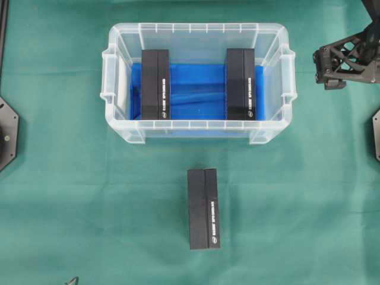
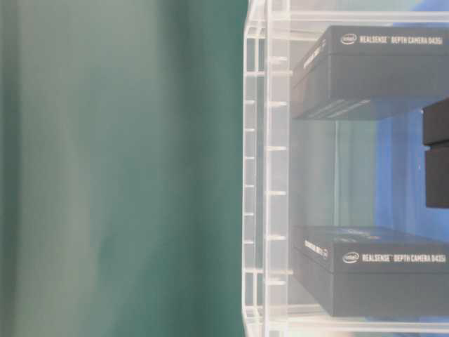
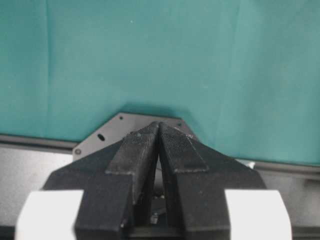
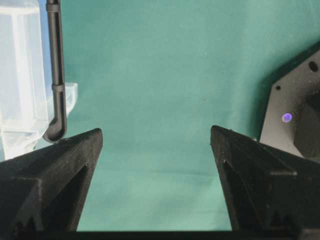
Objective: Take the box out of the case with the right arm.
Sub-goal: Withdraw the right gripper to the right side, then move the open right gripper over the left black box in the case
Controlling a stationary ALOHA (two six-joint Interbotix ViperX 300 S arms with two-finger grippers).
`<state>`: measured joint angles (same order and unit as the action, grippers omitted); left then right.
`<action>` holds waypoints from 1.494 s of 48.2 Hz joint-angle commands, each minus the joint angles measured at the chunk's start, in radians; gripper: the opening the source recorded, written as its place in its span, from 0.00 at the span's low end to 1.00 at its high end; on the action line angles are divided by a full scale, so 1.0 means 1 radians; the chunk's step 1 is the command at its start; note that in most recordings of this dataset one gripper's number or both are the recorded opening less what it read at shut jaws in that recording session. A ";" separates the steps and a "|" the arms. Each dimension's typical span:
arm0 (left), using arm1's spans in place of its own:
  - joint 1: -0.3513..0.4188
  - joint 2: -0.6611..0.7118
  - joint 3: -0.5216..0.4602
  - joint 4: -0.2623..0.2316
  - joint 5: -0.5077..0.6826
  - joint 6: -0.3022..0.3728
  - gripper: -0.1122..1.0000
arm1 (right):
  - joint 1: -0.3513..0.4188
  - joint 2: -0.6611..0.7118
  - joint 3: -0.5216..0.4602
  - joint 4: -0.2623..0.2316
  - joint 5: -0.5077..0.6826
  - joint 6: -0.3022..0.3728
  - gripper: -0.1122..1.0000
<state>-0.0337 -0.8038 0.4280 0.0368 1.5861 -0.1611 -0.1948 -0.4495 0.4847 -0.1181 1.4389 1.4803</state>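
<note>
Clear rectangular plastic case (image 1: 199, 127) with blue lining, holding two black rectangular boxes: one at left (image 1: 155, 84), one at right (image 1: 240, 84). Third black box (image 1: 203, 208) lies on the green surface (image 1: 71, 196) nearer. Right claw (image 4: 156, 145), fingers apart and empty, hovers right of the case; left claw (image 3: 159, 131), fingers together.

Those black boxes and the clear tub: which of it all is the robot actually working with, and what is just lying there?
Part of the job:
- the case, clear, blue-lined
- two black boxes inside it: left box, right box
- right gripper, open, empty, outside the case

Just lying about:
- a third black box on the green cloth
- left gripper, shut, empty
</note>
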 commanded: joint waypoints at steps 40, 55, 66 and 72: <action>0.005 0.015 -0.028 0.003 -0.005 0.000 0.10 | 0.034 0.497 -0.565 0.008 -0.152 -0.057 0.87; 0.005 0.012 -0.028 0.003 -0.003 0.000 0.10 | 0.048 0.699 -0.842 0.012 -0.118 -0.063 0.87; 0.005 0.009 -0.028 0.003 -0.003 0.000 0.10 | 0.066 0.796 -0.951 0.031 -0.133 -0.057 0.87; 0.005 0.009 -0.028 0.003 -0.003 0.000 0.10 | 0.067 0.824 -0.969 0.044 -0.173 -0.054 0.87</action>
<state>-0.0322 -0.7977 0.4280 0.0383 1.5861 -0.1626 -0.1289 0.3866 -0.4541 -0.0798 1.2916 1.4251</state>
